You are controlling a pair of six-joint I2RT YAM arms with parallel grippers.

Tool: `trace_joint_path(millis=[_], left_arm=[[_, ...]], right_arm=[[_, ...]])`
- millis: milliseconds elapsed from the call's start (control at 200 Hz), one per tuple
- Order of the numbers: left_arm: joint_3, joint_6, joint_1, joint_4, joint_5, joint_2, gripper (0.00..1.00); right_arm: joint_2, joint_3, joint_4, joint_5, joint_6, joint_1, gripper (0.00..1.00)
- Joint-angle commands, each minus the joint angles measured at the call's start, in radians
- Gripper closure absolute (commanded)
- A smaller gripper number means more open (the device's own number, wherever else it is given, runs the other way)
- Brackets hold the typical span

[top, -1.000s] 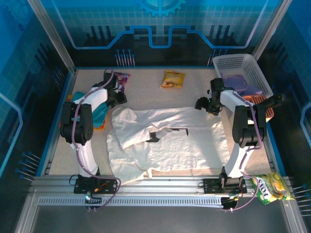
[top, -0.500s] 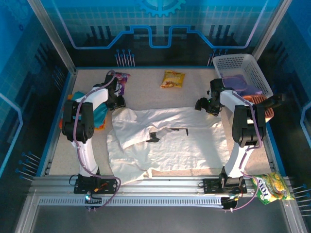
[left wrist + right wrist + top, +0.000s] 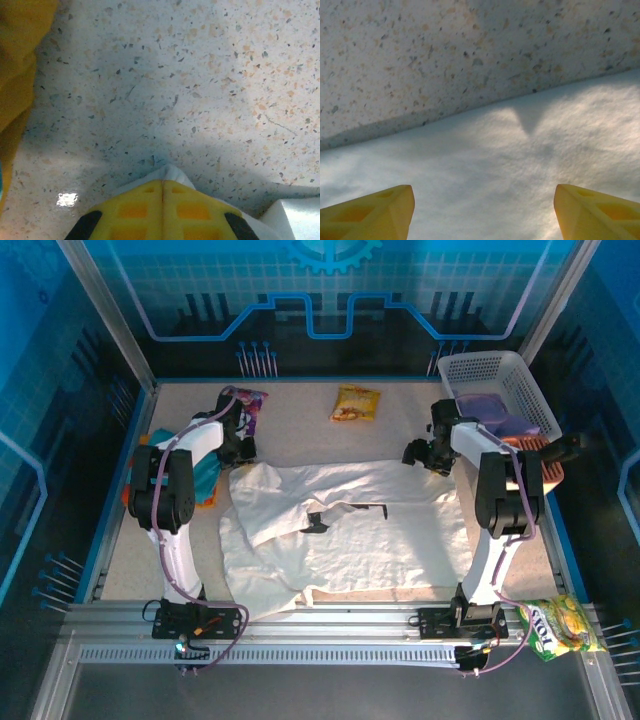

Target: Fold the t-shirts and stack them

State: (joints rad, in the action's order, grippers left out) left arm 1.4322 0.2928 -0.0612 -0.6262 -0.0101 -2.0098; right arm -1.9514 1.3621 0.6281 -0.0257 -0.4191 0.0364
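Note:
The large white t-shirt (image 3: 340,530) lies spread and rumpled in the middle of the table, its dark printed design (image 3: 318,523) facing up. My left gripper (image 3: 240,452) is at its far left corner. In the left wrist view the yellow fingers (image 3: 135,210) are pressed together, and my left gripper (image 3: 162,182) is shut with a fold of white cloth (image 3: 170,174) poking out at its tip. My right gripper (image 3: 420,455) hangs over the far right corner, open, with the white t-shirt (image 3: 490,165) under its gap (image 3: 482,192). The teal t-shirt (image 3: 207,476) and the orange t-shirt (image 3: 206,501) lie folded at the left.
A white basket (image 3: 470,367) holding purple cloth stands at the back right, with an orange item (image 3: 548,458) beside it. A yellow packet (image 3: 356,402) and a purple packet (image 3: 250,400) lie at the back. A green-yellow packet (image 3: 560,625) sits off the near right corner.
My left gripper has shut on the far left corner of the white t-shirt. The right gripper has stayed open and barely shifted.

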Motion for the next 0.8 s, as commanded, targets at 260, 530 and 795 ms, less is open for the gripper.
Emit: trace_joint_path(millis=[260, 530, 795], left_arm=[[-0.036, 0.065, 0.041, -0.047, 0.059, 0.115, 1.00], [-0.120, 0.110, 0.098, -0.025, 0.061, 0.200, 1.00], [-0.140, 0.133, 0.137, -0.022, 0.076, 0.212, 1.00]], right_arm=[[-0.055, 0.015, 0.061, 0.125, -0.056, -0.028, 0.36], [-0.046, -0.035, 0.035, 0.145, -0.085, -0.069, 0.38], [-0.016, -0.057, 0.021, 0.170, -0.092, -0.082, 0.39]])
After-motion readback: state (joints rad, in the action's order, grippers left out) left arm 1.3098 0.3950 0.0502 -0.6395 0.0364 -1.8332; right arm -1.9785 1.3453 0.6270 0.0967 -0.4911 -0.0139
